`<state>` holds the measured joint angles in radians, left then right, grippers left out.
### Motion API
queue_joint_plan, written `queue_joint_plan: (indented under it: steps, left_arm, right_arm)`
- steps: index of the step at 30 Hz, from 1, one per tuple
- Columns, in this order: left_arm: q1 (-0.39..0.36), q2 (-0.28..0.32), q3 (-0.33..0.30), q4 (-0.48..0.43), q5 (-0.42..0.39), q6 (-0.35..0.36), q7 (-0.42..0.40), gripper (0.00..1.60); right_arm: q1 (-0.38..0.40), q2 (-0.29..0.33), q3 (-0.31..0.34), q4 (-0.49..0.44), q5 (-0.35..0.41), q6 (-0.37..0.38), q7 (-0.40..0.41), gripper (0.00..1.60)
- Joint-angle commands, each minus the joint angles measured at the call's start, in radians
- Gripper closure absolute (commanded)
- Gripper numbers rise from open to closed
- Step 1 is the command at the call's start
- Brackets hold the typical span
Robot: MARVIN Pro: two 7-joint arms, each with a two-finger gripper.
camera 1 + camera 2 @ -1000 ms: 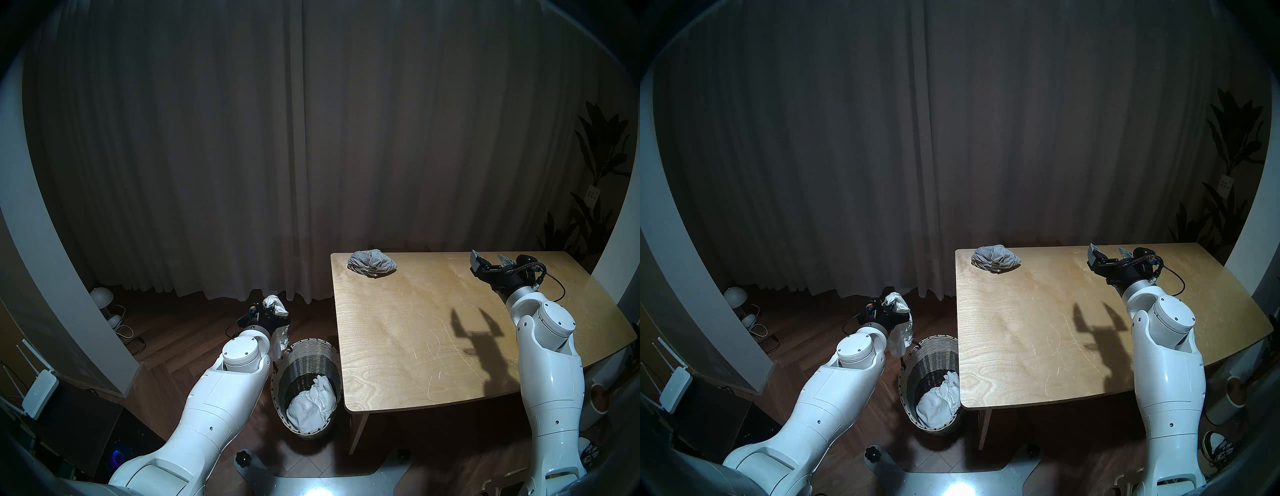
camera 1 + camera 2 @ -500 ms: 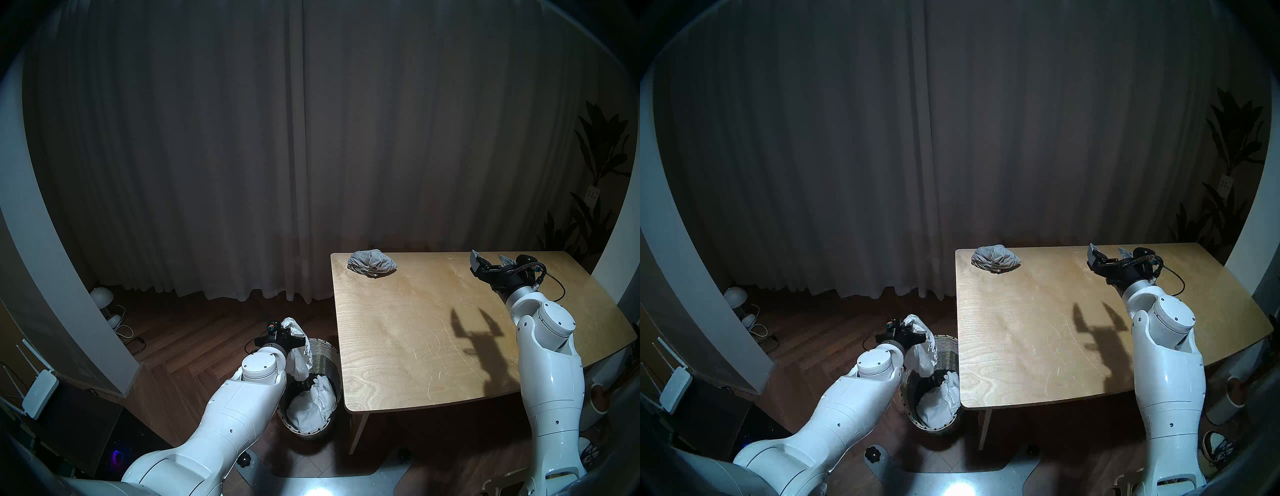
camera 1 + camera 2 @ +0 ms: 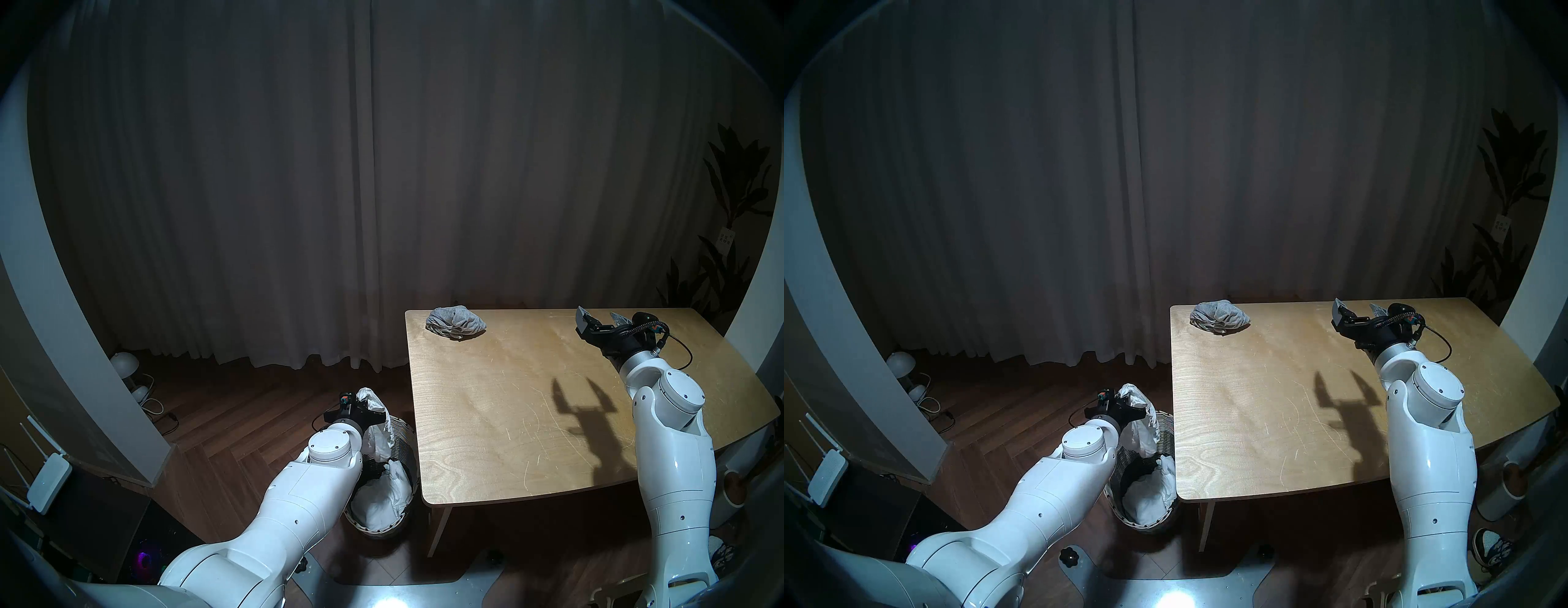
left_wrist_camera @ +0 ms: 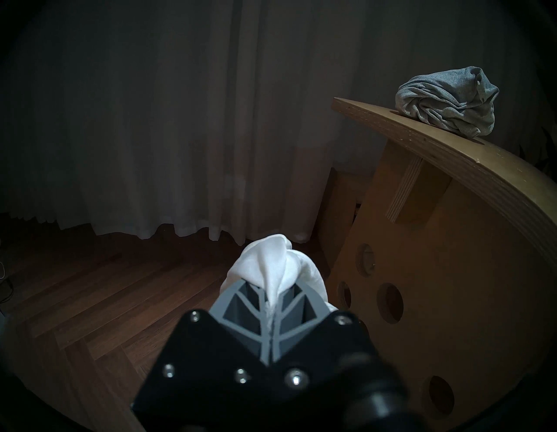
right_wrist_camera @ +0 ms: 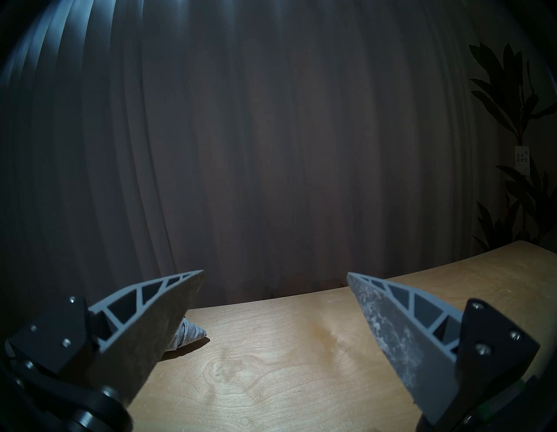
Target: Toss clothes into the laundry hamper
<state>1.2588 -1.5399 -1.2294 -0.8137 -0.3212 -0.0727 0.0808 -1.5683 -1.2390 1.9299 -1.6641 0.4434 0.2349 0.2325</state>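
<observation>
My left gripper [image 3: 368, 402] [image 4: 272, 294] is shut on a white garment [image 3: 379, 437] [image 4: 271, 265], which hangs from it over the far rim of the wicker hamper [image 3: 405, 446] [image 3: 1166, 429]. The hamper stands on the floor by the table's left edge. A second white garment [image 3: 384, 496] [image 3: 1151, 492] lies inside it. A crumpled grey knit garment [image 3: 456, 322] [image 3: 1220, 316] [image 4: 449, 101] lies on the table's far left corner; its tip shows in the right wrist view [image 5: 188, 331]. My right gripper [image 3: 600, 317] [image 5: 274, 280] is open and empty above the table's far right part.
The wooden table [image 3: 530, 424] fills the right half. Its left edge and leg panel [image 4: 452, 286] stand close beside my left gripper. Curtains hang behind. A small lamp [image 3: 124, 364] and cables lie on the floor at left. A white router [image 3: 47, 482] stands at far left.
My left arm has swung right and nearer with the white garment, from left of the hamper to above its far rim. The right arm has not moved.
</observation>
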Motion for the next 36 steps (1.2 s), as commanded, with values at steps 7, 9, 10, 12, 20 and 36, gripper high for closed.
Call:
queue_joint_plan:
  steps: [7, 9, 10, 12, 20, 36]
  left_arm:
    - [-0.042, -0.016, 0.0, 0.008, 0.008, -0.025, -0.021, 1.6]
    - [-0.038, -0.022, 0.003, 0.011, 0.011, -0.028, -0.019, 1.6]
    - [-0.038, -0.025, 0.004, 0.013, 0.013, -0.029, -0.018, 1.6]
    - [-0.041, -0.028, 0.003, 0.025, 0.016, -0.033, -0.01, 1.6]
    - [-0.048, -0.002, -0.027, 0.038, 0.006, -0.043, -0.004, 0.0]
    - [-0.013, 0.014, -0.067, -0.076, 0.004, -0.091, 0.021, 0.0]
  right_arm:
    - [0.006, -0.001, -0.001, -0.025, 0.0, -0.011, 0.002, 0.0]
    - [0.006, -0.001, -0.001, -0.025, 0.0, -0.011, 0.002, 0.0]
    - [0.006, -0.001, -0.001, -0.025, 0.0, -0.011, 0.002, 0.0]
    - [0.006, -0.001, -0.001, -0.025, 0.0, -0.011, 0.002, 0.0]
    - [0.006, -0.001, -0.001, -0.024, 0.0, -0.011, 0.002, 0.0]
    - [0.007, -0.001, -0.001, -0.023, 0.0, -0.01, 0.003, 0.0]
